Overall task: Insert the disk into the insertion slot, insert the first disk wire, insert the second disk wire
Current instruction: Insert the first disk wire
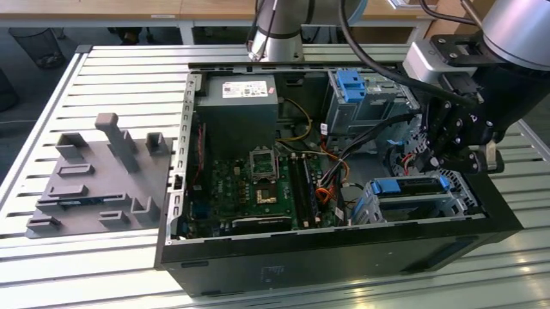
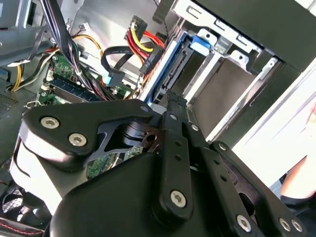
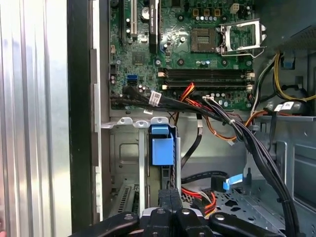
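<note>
The pincer (image 3: 170, 195) has its fingers pressed together with nothing visible between them. Just ahead of the tips, the disk (image 3: 162, 148) stands edge-on inside the insertion slot (image 3: 123, 165); whether they touch I cannot tell. I judge this a seating push: press squarely on its rear edge, straight along the rails, clear of the loose wires (image 3: 200, 192) beside the tips.

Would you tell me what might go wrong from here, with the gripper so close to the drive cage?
1. Snagging: loose red and black wires and a blue-tipped cable lie right beside the gripper; a sideways move might catch them.
2. Jamming: the disk sits in the insertion slot; if it is slightly askew, pushing could wedge its blue carrier against the cage walls.
3. The black cable bundle crosses nearby and could be dragged.
</note>
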